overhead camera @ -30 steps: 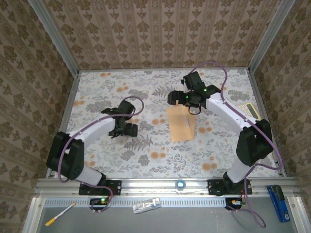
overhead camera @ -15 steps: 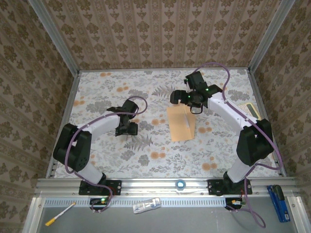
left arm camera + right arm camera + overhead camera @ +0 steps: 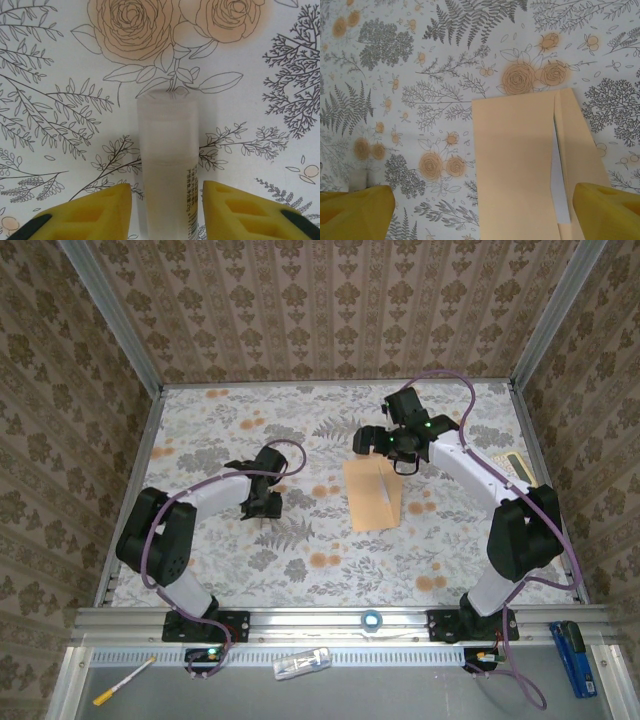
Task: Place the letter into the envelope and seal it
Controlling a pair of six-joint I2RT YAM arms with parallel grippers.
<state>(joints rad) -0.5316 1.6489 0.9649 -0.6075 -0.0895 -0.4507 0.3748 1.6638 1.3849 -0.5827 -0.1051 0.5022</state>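
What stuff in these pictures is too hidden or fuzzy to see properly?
- Letter: in the right wrist view only a thin white sliver shows. The envelope covers the rest.
- Envelope: in the right wrist view its near end is cut off by the bottom edge of the picture.
- Glue stick: in the left wrist view its lower end is cut off by the picture edge, and its tiny print is too blurry to read.
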